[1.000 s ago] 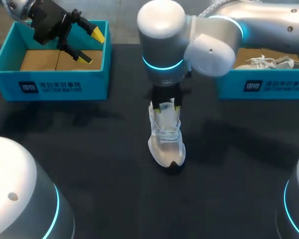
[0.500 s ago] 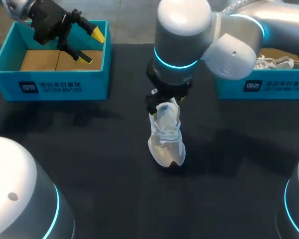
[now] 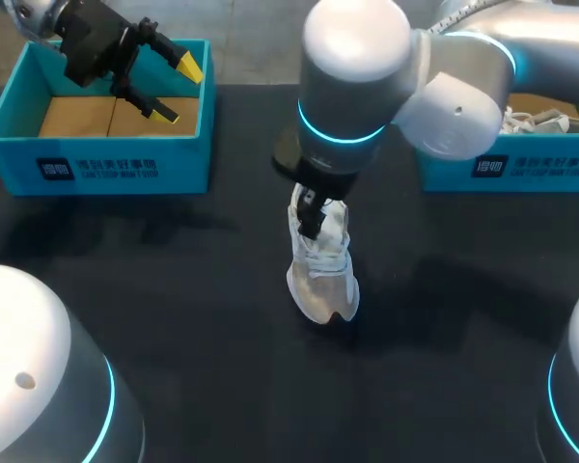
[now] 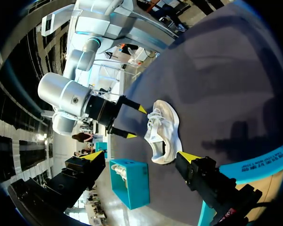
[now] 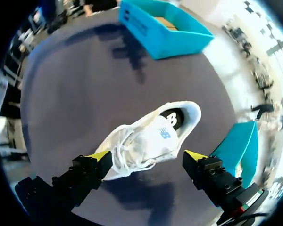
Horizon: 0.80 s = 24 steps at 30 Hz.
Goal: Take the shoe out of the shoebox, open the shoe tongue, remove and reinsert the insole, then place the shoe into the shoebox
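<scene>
Table: a dark tabletop (image 3: pixel 174 289) with a teal box at each far corner and one shoe out in the open.
Left shoebox (image 3: pixel 96 159): at the far left, with bare cardboard showing on its floor.
Right shoebox (image 3: pixel 507 169): at the far right, with a second shoe (image 3: pixel 533 122), white and laced, lying in it.
In the way: in the head view the right arm (image 3: pixel 367 87) reaches in to the middle, and its thick wrist covers the far end of the shoe and most of its own fingers.
Shoe (image 3: pixel 320 270): white, standing on its sole in the middle of the table, between the two boxes and outside both.
Right gripper (image 5: pixel 147 156): directly above the laces, with its fingers spread wide and one yellow tip on either side of the shoe. It grips nothing. The heel opening lies ahead of it.
Left gripper (image 3: pixel 169 85): hangs over the left shoebox with its fingers apart and empty, well apart from the shoe.
</scene>
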Each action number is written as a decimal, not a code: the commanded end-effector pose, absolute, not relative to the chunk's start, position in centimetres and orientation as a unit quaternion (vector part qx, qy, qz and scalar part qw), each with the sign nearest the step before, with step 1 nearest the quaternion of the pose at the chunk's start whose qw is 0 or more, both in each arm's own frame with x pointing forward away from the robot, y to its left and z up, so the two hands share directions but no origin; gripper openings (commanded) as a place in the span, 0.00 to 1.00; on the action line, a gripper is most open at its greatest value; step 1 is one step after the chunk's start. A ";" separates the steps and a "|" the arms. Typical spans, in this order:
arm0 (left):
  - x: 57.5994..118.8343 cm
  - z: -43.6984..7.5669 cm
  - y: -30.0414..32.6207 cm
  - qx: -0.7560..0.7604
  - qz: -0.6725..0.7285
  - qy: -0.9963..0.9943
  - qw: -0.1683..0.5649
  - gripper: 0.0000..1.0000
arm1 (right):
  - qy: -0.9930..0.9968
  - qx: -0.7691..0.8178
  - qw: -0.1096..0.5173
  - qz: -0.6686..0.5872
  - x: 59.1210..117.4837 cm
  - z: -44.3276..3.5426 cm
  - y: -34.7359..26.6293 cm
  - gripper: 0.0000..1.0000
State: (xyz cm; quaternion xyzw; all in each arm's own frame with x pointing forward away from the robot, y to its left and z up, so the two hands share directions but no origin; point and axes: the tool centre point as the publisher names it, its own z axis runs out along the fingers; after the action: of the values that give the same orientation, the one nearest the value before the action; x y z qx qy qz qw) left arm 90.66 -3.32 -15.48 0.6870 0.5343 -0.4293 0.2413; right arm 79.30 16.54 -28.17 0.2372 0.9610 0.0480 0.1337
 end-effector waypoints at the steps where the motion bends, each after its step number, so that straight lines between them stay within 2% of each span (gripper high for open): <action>1: 90.6 -15.5 -3.3 0.688 -0.428 0.535 0.241 1.00 | 0.976 0.164 0.141 0.029 79.3 -28.2 16.9 1.00; 12: 90.6 -15.5 -3.3 0.688 -0.428 0.535 0.241 1.00 | 0.986 0.090 0.128 0.054 83.8 -26.7 15.7 1.00; 24: 90.6 -15.5 -3.3 0.688 -0.428 0.535 0.241 1.00 | 0.991 0.035 0.119 0.050 89.9 -27.9 15.4 1.00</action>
State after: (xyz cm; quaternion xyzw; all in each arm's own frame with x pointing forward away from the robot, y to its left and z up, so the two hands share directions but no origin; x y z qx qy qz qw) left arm 90.66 -3.32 -15.48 0.6870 0.5343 -0.4293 0.2413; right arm 88.57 14.71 -27.08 0.0412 0.9886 0.0503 0.1359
